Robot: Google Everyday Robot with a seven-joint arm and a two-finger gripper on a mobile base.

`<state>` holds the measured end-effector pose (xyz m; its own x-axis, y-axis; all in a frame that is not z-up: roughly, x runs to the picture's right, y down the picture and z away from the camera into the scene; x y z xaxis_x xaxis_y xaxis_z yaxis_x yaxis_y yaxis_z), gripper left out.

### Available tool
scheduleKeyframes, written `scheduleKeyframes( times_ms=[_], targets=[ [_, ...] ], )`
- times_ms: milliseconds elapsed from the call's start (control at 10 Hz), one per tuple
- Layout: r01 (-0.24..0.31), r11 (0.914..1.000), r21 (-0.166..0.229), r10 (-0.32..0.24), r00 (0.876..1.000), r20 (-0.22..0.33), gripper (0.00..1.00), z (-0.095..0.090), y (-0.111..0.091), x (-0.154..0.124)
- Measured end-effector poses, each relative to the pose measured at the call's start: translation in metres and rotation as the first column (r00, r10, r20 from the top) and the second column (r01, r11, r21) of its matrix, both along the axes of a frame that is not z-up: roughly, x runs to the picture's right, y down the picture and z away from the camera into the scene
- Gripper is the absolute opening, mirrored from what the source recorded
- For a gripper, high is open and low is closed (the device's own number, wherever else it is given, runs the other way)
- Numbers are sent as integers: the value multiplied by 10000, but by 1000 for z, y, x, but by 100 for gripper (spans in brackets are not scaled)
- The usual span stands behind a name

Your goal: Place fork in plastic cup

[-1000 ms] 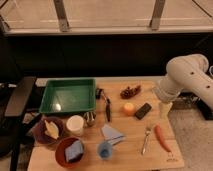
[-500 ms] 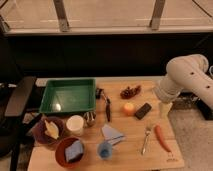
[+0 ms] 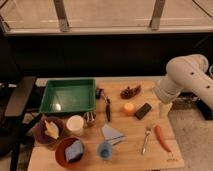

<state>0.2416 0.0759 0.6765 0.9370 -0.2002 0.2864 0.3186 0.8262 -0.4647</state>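
1 slim silver fork [image 3: 146, 139] lies flat on the wooden table [image 3: 131, 156] at the lower right of the frame, just left of the orange carrot [image 3: 162, 137]. The blue plastic cup [image 3: 105, 149] stands upright at bottom centre, apart from the fork, with a pale blue cloth [image 3: 113, 133] between them. My pincer [image 3: 163, 109] hangs at the right of the frame, beside the black block [image 3: 143, 110] and well apart from the fork. I cannot tell whether it is spread or pressed together.
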Motion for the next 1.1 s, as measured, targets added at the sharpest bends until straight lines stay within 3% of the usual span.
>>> scheduleKeyframes(
  times_ms=[300, 500, 600, 700, 800, 900, 1100],
  targets=[
    [210, 9998, 17, -211, 9998, 55, 79, 0, 1, 0],
    [1112, 9938, 48, -1113, 9911, 735, 79, 0, 9, -13],
    [1964, 9803, 212, -1974, 9708, 1366, 79, 2, 18, -30],
    [2505, 9676, 306, -2519, 9517, 1755, 79, 5, 25, -42],
    [2754, 9608, 304, -2760, 9419, 1915, 79, 9, 32, -46],
    [2812, 9594, 231, -2802, 9400, 1949, 79, 13, 40, -48],
    [2576, 9661, -150, -2499, 9484, 1949, 79, 28, 63, -40]
  ],
)
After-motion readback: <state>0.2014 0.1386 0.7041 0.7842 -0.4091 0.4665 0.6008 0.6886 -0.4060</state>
